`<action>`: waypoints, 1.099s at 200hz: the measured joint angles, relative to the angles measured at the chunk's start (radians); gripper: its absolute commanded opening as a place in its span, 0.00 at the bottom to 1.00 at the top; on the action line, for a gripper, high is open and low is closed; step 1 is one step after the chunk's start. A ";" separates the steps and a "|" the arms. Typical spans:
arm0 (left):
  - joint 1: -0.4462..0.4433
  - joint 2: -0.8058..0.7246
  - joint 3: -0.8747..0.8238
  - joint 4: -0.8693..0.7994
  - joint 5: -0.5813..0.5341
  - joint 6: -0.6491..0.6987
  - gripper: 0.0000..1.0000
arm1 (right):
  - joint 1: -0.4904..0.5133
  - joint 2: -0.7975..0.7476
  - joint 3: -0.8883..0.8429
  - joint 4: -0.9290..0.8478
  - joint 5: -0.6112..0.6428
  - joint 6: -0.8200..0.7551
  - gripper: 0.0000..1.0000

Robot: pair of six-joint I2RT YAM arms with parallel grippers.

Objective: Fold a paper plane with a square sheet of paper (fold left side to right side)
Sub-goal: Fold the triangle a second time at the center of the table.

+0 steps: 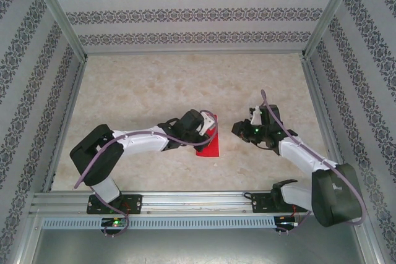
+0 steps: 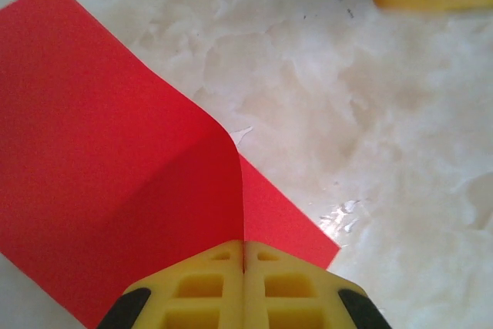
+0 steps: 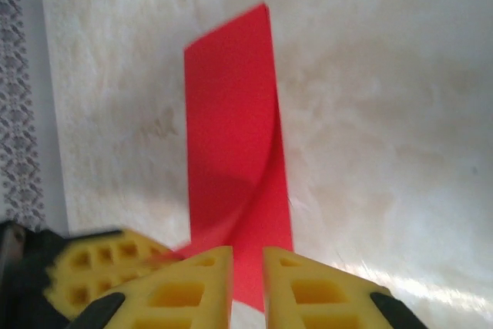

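White-shelled left arm point(image 1: 139, 142) and right arm point(image 1: 307, 160) with black joints, purple cables point(image 1: 276, 119) looped alongside, green lights point(image 1: 113, 222) at the bases point(image 1: 114, 204), yellow waffle-pocketed fingers point(image 2: 202, 287) edged black

1. The counter point(image 1: 154, 85) is surfaced in pale beige with a marbled pattern and a slight sheen.
2. A red paper point(image 1: 211, 145) is laid on it, around the middle and nearer the front edge.
3. The paper is doubled into a narrow strip. Its lower layer is pressed flat on the counter, and part of its upper layer is curled upward.
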 measured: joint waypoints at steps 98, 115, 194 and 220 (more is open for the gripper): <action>0.066 0.027 -0.089 0.127 0.226 -0.186 0.02 | 0.321 0.106 -0.113 0.185 0.086 0.138 0.00; 0.066 0.027 -0.102 0.143 0.229 -0.196 0.02 | 0.349 0.164 -0.099 0.208 0.105 0.156 0.00; 0.085 0.027 -0.121 0.170 0.230 -0.219 0.03 | 0.390 0.278 -0.044 0.268 0.131 0.183 0.00; 0.097 0.027 -0.127 0.176 0.240 -0.224 0.04 | 0.390 0.288 -0.044 0.254 0.132 0.182 0.00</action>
